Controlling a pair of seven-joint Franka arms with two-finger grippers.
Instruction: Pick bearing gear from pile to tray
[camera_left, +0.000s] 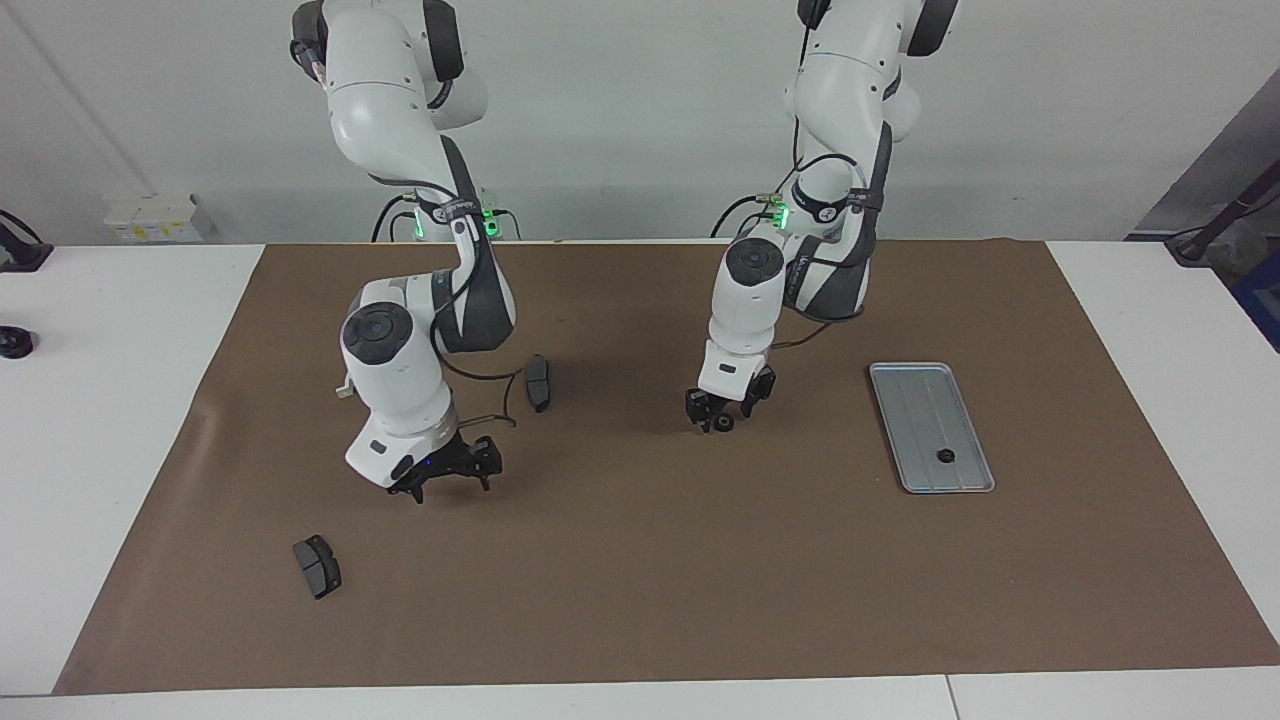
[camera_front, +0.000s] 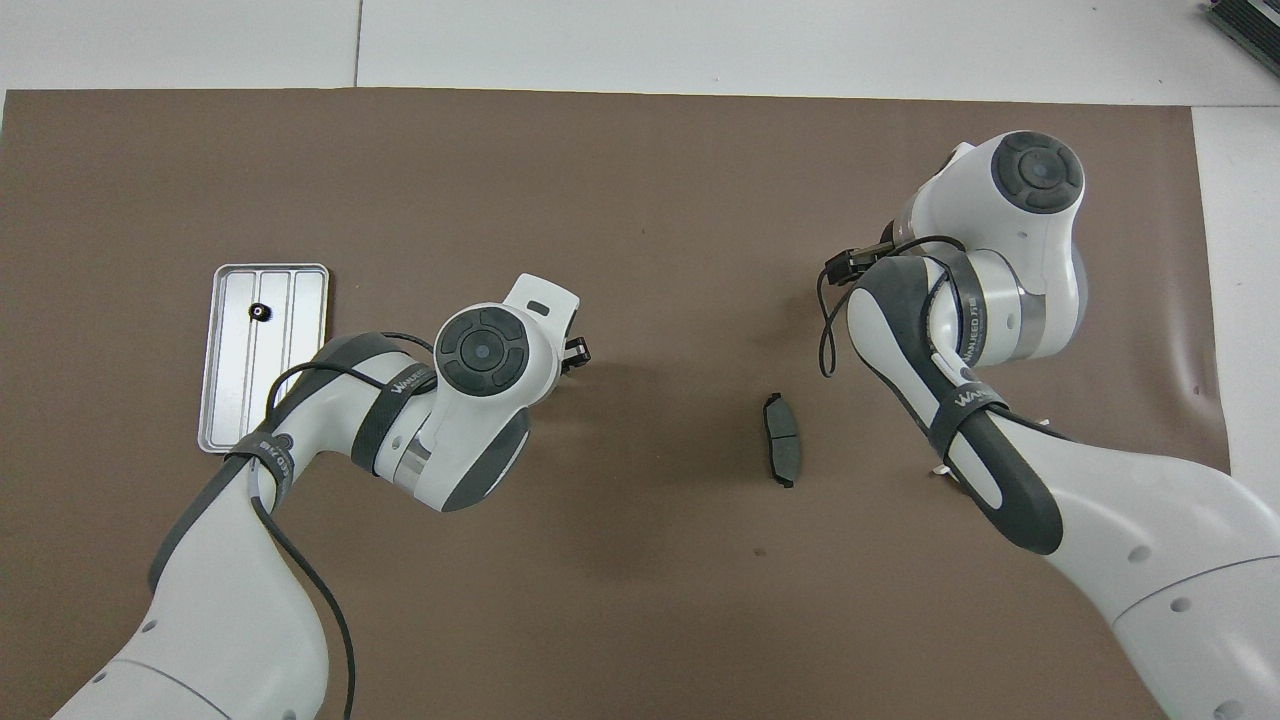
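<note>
Looking at the left gripper (camera_left: 722, 415), we find it low over the middle of the brown mat (camera_left: 640, 580) on the table (camera_left: 130, 420), with a small black bearing gear (camera_left: 722, 424) right at its tips. Its jaws are not yet pinching that gear, only closing around it.

The relation that matters is sideways. The tray (camera_left: 905, 400) lies well apart from this gear, toward the left arm's end of the table, with its long axis running from near the robots to far from them. One gear (camera_left: 945, 456) already rests in the tray's far half. We judge the left arm the clear choice for the carry, since the tray is on its own side.

The right gripper (camera_left: 447, 480) is moving over bare mat at the right arm's end, jaws spread and empty. One brake pad (camera_left: 538, 382) lies nearer to the robots and another brake pad (camera_left: 317, 566) farther from them.
</note>
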